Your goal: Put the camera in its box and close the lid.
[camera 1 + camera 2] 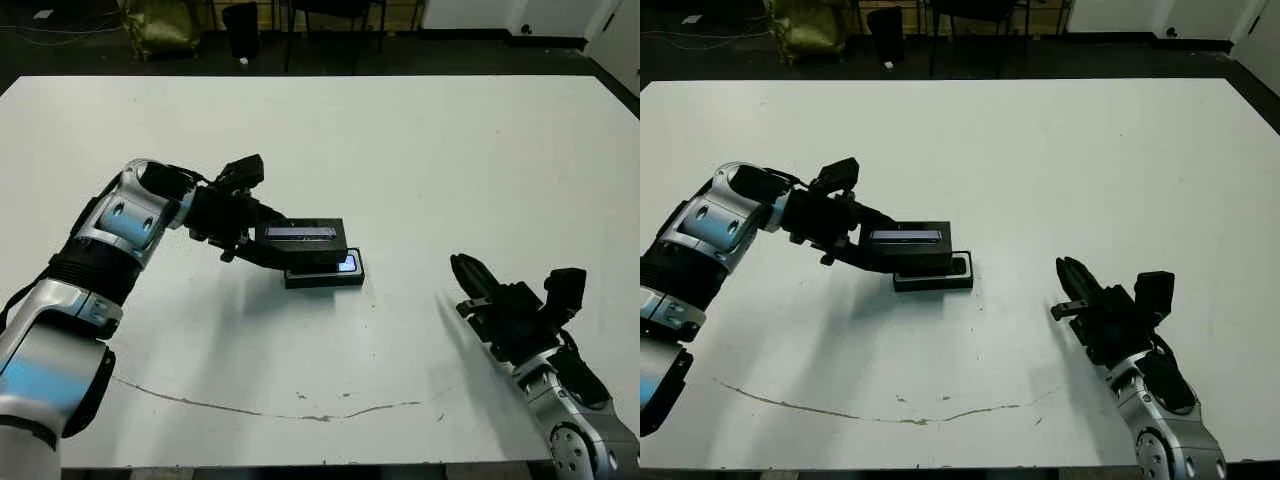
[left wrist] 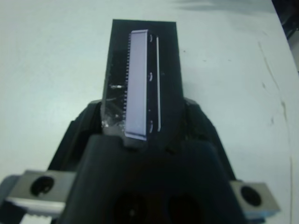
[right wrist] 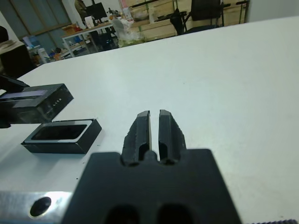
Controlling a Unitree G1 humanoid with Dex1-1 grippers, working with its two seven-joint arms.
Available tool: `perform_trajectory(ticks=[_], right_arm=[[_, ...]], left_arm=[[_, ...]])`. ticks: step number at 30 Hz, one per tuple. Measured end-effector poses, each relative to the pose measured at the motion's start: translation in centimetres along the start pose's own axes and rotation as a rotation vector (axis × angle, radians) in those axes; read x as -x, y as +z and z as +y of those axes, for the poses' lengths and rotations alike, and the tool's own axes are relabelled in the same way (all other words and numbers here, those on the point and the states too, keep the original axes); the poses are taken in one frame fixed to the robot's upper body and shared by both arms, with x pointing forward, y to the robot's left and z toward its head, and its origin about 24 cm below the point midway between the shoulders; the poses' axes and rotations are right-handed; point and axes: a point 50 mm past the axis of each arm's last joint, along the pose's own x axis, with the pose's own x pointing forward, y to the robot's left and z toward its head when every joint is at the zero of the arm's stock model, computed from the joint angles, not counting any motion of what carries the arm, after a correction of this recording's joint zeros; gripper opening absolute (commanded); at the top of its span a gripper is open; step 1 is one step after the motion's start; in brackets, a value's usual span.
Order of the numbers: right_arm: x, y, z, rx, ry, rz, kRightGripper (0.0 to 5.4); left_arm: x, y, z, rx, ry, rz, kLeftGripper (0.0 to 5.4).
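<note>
Box (image 1: 324, 271) lying near table (image 1: 420, 150) centre, camera (image 3: 60, 132) sitting inside it. Lid (image 1: 303, 240) hanging just above box, offset toward robot's left and far side, gripped by left gripper (image 1: 262, 243) reaching in from left. Right gripper (image 1: 470, 285) resting well apart to box's right, nearer front edge.

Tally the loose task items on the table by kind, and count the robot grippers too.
Lid: 1, held above the box by the left gripper
Box: 1, camera lying inside
Camera: 1
Grippers: 2, left and right gripper
Total: 5
</note>
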Motion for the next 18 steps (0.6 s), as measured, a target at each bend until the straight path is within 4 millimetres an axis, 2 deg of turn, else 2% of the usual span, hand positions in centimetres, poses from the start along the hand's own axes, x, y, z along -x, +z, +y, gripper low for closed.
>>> perform_trajectory(ticks=[18], right_arm=[[0.0,-0.2,0.1,-0.020,-0.001,0.014,0.00]], left_arm=[[-1.2,-1.6,-0.8,0.055,0.008,-0.015,2.58]])
